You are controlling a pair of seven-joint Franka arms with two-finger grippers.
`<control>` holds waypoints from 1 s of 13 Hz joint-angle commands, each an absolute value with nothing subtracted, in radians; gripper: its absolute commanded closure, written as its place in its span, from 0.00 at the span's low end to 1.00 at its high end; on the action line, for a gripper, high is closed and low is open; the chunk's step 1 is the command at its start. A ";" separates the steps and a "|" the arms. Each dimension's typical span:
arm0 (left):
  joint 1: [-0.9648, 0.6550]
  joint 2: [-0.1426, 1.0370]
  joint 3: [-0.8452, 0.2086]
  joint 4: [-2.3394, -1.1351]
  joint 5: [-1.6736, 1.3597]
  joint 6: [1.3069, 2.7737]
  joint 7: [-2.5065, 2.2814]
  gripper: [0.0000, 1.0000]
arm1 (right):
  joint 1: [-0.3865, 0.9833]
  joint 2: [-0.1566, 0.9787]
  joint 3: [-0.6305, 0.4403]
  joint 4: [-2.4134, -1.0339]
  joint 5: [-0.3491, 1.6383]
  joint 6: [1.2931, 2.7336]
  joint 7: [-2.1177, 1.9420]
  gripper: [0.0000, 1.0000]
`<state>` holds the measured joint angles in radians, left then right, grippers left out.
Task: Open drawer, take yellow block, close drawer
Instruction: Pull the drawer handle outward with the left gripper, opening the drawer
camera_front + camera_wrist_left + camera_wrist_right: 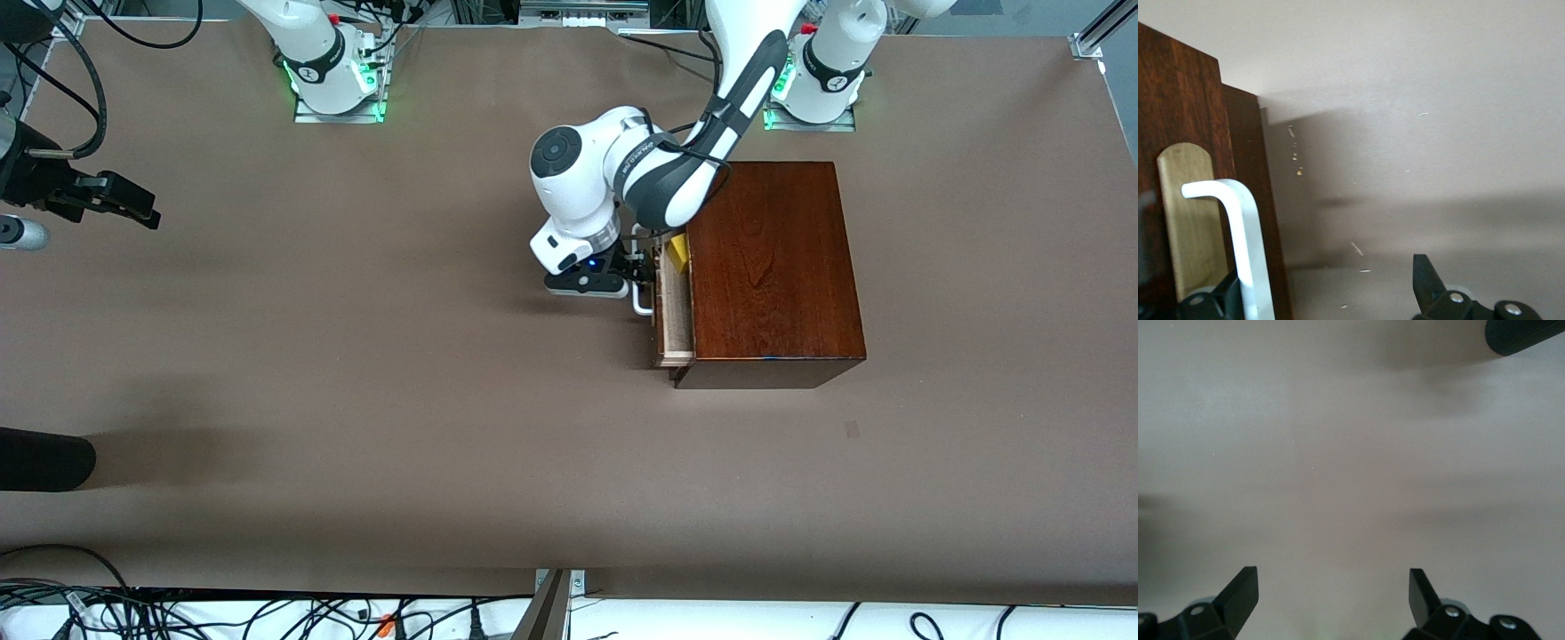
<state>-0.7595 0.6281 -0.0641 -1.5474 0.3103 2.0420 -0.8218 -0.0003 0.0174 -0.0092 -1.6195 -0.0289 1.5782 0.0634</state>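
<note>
The dark reddish-brown wooden box [773,267] stands toward the left arm's end of the table. Its drawer [673,307] is pulled out a short way, showing its pale interior. The yellow block [678,252] lies in the drawer, partly under the box top. My left gripper [642,274] is at the white bar handle [642,307], in front of the drawer. In the left wrist view the gripper [1325,287] is open, with the handle [1245,227] between the fingers, close beside one of them. My right gripper [133,209] waits open and empty over the right arm's end of the table; the right wrist view [1331,587] shows bare table beneath it.
A black cylinder [44,458] reaches in over the table edge at the right arm's end, and also shows in the right wrist view [1525,337]. A small silver wrist camera sits near my right gripper. Cables [267,613] run along the edge nearest the front camera.
</note>
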 commanded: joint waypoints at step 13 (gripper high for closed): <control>-0.838 0.736 -0.066 -1.394 0.218 2.088 -0.864 0.00 | -0.018 0.018 0.005 -1.608 -0.032 1.572 0.048 0.00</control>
<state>-0.7937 0.6667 -0.0448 -1.4852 0.2898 2.0260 -0.8465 -0.0007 0.0174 -0.0092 -1.6195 -0.0289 1.5782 0.0634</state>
